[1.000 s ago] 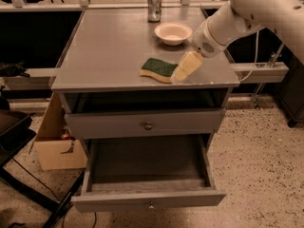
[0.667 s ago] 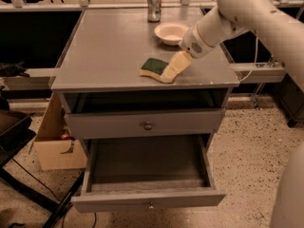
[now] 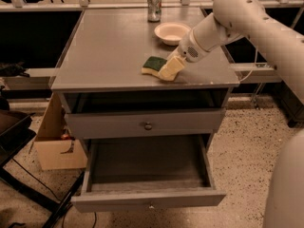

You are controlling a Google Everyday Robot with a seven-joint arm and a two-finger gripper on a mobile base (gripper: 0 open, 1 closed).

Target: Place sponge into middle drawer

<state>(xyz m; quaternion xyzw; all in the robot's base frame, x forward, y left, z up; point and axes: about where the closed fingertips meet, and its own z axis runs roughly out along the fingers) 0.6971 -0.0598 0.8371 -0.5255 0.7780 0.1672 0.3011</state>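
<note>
The sponge, dark green on top with a pale yellow layer, lies on the grey cabinet top near its front edge. My gripper reaches down from the right on the white arm and covers the sponge's right end. The middle drawer is pulled out wide open below and nothing shows inside it. The upper drawer front with a round knob is closed.
A cream bowl and a metal can stand at the back of the cabinet top. A cardboard box sits on the floor to the left. A dark chair base is at the lower left.
My gripper has moved left along the cabinet top, from beside the sponge's right end to over it. The sponge has stayed in place.
</note>
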